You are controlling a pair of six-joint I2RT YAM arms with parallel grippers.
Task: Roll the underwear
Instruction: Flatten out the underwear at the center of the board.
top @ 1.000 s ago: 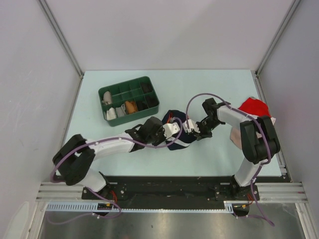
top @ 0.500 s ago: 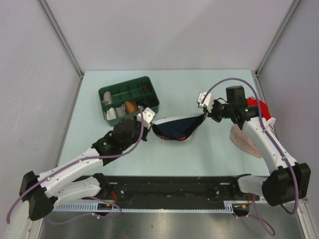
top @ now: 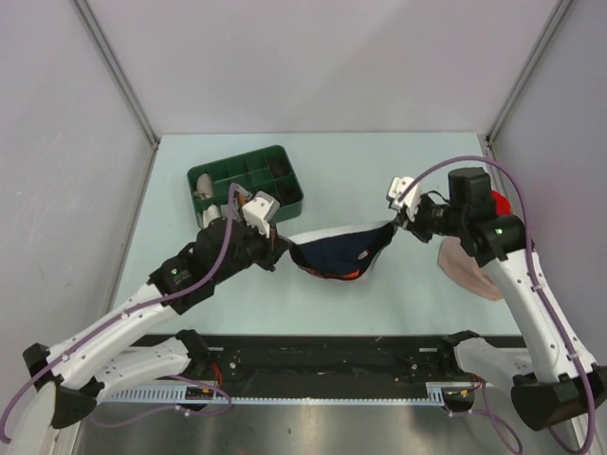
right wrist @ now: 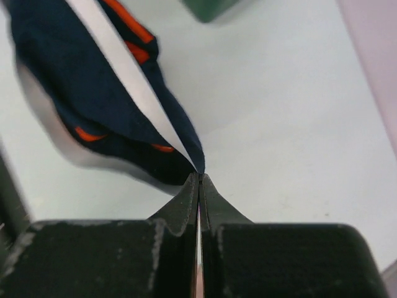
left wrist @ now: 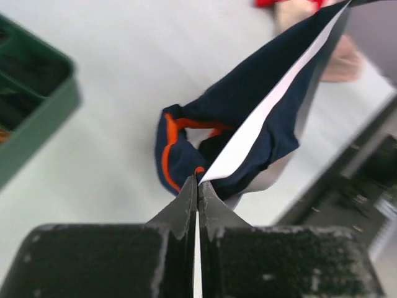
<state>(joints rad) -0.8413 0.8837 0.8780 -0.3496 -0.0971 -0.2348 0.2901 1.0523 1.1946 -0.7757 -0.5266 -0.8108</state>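
Observation:
The navy-blue underwear [top: 334, 252] with orange trim and a white band hangs stretched in the air between my two grippers, above the middle of the table. My left gripper [top: 285, 248] is shut on its left end; the left wrist view shows the fabric [left wrist: 248, 124] running away from the closed fingertips [left wrist: 197, 183]. My right gripper [top: 394, 224] is shut on its right end; the right wrist view shows the cloth [right wrist: 93, 87] leaving the closed tips [right wrist: 199, 177]. The middle of the underwear sags toward the table.
A green divided tray [top: 246, 188] with small rolled items stands at the back left, behind the left gripper. A red cloth [top: 501, 202] and a beige-pink cloth [top: 469, 268] lie at the right edge under the right arm.
Both grippers have lifted the underwear off the table and pulled apart, stretching it out. The arms have risen and the cloth now hangs between them.

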